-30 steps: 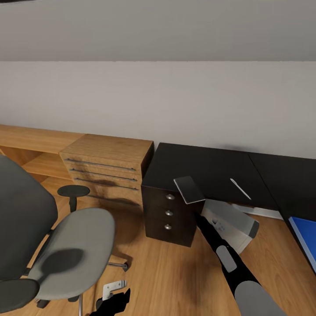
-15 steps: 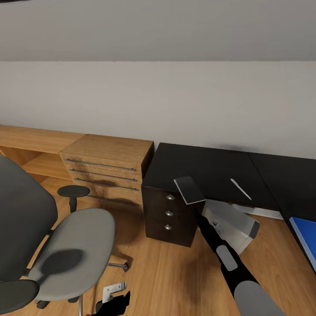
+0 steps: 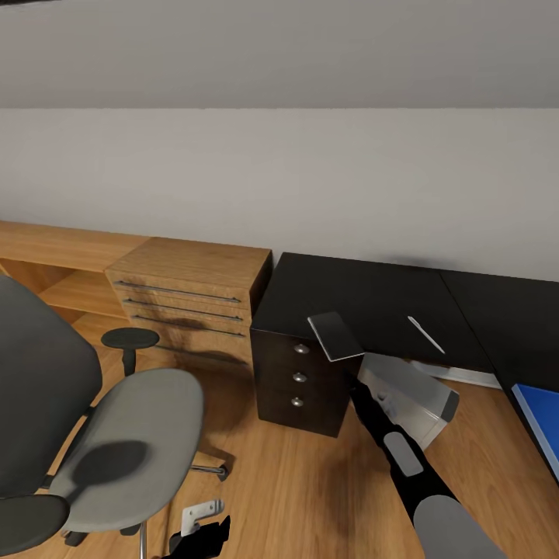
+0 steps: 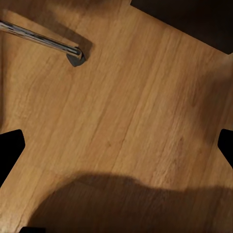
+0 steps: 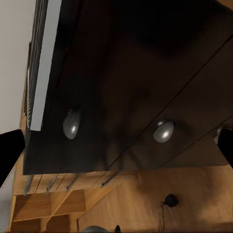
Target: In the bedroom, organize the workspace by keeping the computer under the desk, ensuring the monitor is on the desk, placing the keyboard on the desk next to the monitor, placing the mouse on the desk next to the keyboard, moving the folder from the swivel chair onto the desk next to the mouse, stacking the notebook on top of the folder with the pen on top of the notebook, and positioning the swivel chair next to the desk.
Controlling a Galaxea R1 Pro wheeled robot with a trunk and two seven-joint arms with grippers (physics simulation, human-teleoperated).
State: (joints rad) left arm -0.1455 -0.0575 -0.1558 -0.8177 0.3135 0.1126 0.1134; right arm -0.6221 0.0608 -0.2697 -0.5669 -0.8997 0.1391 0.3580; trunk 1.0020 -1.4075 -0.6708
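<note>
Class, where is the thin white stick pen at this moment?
In the head view, the thin white stick pen lies alone on the black desk, right of the small dark grey notebook at the desk's front edge.

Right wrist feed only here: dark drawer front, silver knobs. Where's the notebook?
Observer: In the head view, the notebook sits at the front edge of the desk, above the drawers. The right arm reaches up to just under it.
Operator: Pen?
Observer: The pen lies on the desk top to the notebook's right, apart from it.
Operator: Left tool?
Observer: The left tool is open, low over the wood floor, by a chrome leg of the swivel chair.
</note>
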